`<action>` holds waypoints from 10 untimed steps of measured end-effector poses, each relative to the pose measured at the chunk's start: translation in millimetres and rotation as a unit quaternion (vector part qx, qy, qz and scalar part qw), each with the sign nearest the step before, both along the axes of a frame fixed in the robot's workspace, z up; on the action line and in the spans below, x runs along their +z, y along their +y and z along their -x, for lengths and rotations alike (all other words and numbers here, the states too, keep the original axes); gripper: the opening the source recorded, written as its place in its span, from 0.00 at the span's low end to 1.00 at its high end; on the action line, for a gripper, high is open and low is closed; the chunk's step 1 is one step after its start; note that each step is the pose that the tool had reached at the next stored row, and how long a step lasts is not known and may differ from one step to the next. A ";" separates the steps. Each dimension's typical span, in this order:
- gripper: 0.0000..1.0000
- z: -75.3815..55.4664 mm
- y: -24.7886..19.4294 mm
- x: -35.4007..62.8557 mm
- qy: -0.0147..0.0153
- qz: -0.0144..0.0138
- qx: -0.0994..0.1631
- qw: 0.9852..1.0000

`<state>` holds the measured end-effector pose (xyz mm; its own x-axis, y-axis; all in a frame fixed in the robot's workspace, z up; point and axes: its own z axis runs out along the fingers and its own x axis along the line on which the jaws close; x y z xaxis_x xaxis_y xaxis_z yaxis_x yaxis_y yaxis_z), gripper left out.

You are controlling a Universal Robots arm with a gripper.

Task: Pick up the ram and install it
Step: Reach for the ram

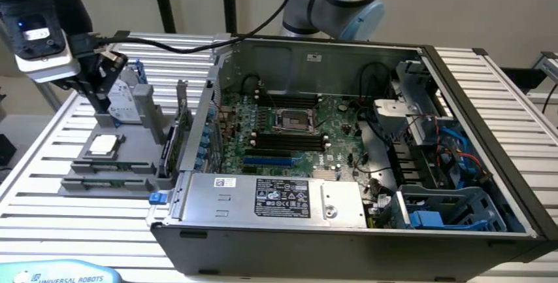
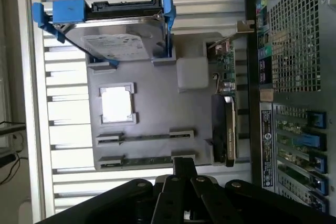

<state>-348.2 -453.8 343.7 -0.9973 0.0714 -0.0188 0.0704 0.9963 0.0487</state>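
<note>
Two rams lie on edge in the slotted holders of a grey parts tray (image 1: pixel 131 159): one ram (image 1: pixel 111 165) nearer the square silver processor, the other ram (image 1: pixel 104 182) at the tray's front. In the wrist view they are thin dark strips, ram (image 2: pixel 147 138) and ram (image 2: pixel 149 157). My gripper (image 1: pixel 101 105) hangs over the tray's far end by the hard drive, shut with nothing in it. In the wrist view the gripper (image 2: pixel 184 165) reaches in just beside the outer ram's holder. The motherboard's black slots (image 1: pixel 283 140) lie inside the open computer case (image 1: pixel 488 100).
A silver hard drive in a blue frame (image 2: pixel 118 40) leans at one end of the tray, with the processor (image 2: pixel 116 104) beside it. An expansion card (image 1: pixel 177 136) stands on edge between tray and case. Everything rests on a slatted metal table (image 1: pixel 52 217). Cables fill the case's right part.
</note>
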 end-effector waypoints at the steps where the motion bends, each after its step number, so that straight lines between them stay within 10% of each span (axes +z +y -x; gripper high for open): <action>1: 0.11 4.5 -0.9 -1.1 0.000 0.000 0.000 1.000; 10: 0.11 34.2 -9.2 -6.8 0.000 0.001 0.000 1.000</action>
